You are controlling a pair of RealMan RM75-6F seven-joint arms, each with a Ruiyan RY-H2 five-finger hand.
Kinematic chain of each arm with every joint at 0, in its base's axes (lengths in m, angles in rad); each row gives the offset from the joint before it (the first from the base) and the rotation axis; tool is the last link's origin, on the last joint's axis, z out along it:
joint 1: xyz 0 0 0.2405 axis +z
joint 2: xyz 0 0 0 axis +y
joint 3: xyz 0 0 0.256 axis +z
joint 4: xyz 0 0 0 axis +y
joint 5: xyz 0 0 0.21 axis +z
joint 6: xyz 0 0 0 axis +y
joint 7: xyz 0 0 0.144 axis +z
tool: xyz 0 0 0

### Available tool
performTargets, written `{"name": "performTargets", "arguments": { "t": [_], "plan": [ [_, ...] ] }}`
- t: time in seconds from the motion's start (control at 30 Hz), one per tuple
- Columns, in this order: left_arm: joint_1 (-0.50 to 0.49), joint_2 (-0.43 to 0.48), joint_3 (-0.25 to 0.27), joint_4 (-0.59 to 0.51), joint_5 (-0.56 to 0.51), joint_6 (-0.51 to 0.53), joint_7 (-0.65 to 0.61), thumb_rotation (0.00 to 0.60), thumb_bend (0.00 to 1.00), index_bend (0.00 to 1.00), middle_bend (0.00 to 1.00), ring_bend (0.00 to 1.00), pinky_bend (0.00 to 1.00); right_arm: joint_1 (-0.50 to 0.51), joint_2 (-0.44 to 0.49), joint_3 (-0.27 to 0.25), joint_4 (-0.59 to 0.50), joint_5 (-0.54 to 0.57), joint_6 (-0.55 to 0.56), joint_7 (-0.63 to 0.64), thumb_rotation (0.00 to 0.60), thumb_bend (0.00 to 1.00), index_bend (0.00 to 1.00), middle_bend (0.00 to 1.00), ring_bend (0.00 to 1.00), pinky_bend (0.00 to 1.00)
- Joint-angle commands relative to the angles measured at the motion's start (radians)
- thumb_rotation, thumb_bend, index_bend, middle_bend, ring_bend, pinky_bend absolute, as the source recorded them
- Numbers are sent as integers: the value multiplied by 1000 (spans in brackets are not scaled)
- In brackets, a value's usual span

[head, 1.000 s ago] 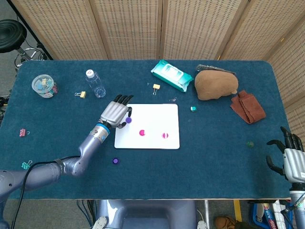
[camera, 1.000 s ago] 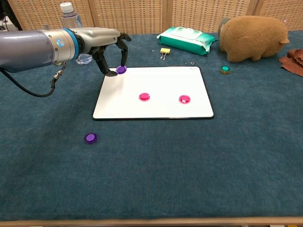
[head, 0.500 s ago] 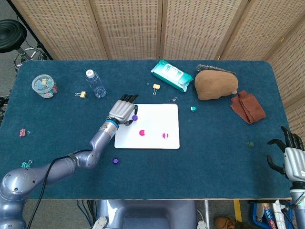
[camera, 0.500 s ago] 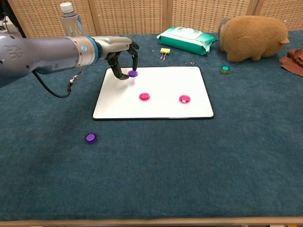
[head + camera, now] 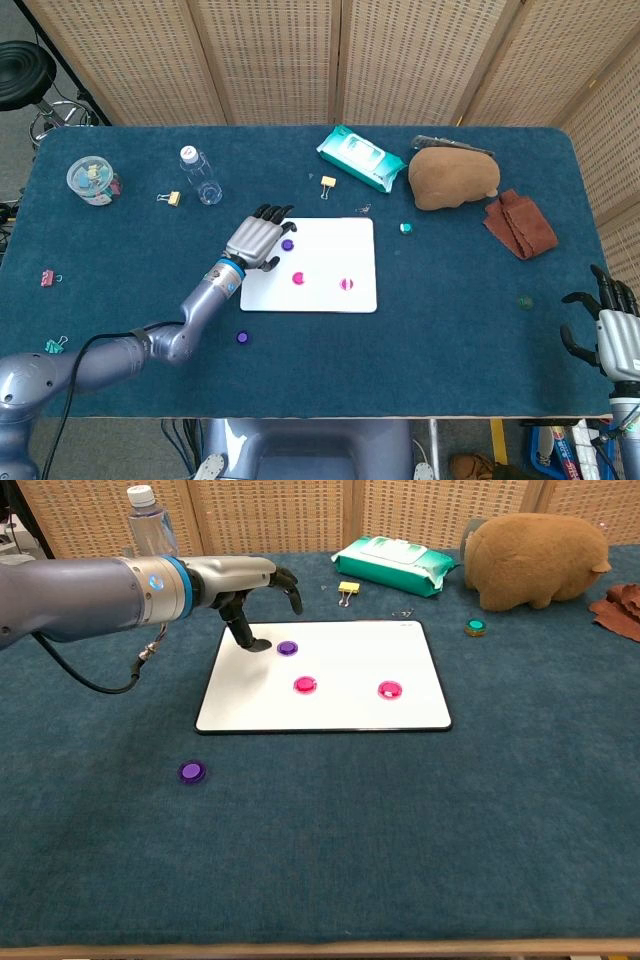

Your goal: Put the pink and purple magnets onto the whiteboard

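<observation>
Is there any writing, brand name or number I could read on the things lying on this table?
None can be read.
Green wet-wipe packet: has a pale label patch, print too blurred to read.
Clear plastic water bottle: no legible label.
Round clear jar of clips: no text visible.
White rectangular whiteboard: blank, only magnets on it.
Left robot hand: no markings visible.

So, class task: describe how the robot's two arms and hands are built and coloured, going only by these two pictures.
The left arm is smooth silver-grey metal with a bright blue ring at the wrist and a black cable looping beneath it. Its robot hand, the left hand, has a silver back and black fingers. The right hand looks the same: pale silver body, black fingers.
</observation>
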Motion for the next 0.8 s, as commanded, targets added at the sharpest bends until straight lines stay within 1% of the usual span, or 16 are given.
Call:
{"name": "performTargets", "arguments": {
  "t": [0.03, 0.13, 0.2, 0.3, 0.4, 0.57, 0.63, 0.7, 0.8],
  "plan": [
    [65, 104, 48, -161, 91, 63, -17, 600, 364, 245, 0, 0, 0, 0, 0, -1, -3, -4, 2, -3, 600, 417, 358, 0, 0, 0],
    [106, 164, 86, -263, 153, 101, -26, 600, 363, 245, 0, 0, 0, 0, -1, -4, -6, -7, 4, -9, 600, 417, 358, 0, 0, 0],
    [145, 214, 135, -346, 215, 132, -20, 600, 363, 245, 0, 0, 0, -1, 0, -6, -11, -11, 5, -11, 600, 417, 358, 0, 0, 0],
    [165, 238, 159, -384, 251, 150, -20, 600, 357, 241, 0, 0, 0, -2, 1, -6, -14, -13, 8, -12, 600, 417, 358, 0, 0, 0],
    [190, 262, 193, -425, 297, 169, -20, 600, 320, 212, 0, 0, 0, -3, 1, -6, -17, -15, 13, -13, 600, 417, 358, 0, 0, 0],
    [234, 295, 247, -470, 375, 210, -9, 600, 293, 184, 0, 0, 0, -5, 2, -7, -21, -17, 15, -13, 600, 417, 358, 0, 0, 0],
    [246, 301, 259, -471, 392, 226, 7, 600, 292, 180, 0, 0, 0, -5, 3, -7, -21, -18, 16, -11, 600, 417, 358, 0, 0, 0],
    [253, 302, 266, -473, 402, 229, 3, 600, 292, 187, 0, 0, 0, -6, 4, -7, -22, -18, 17, -9, 600, 417, 358, 0, 0, 0],
    [272, 296, 291, -463, 442, 235, -13, 600, 292, 210, 0, 0, 0, -8, 7, -6, -22, -19, 20, -2, 600, 417, 359, 0, 0, 0]
  ]
}}
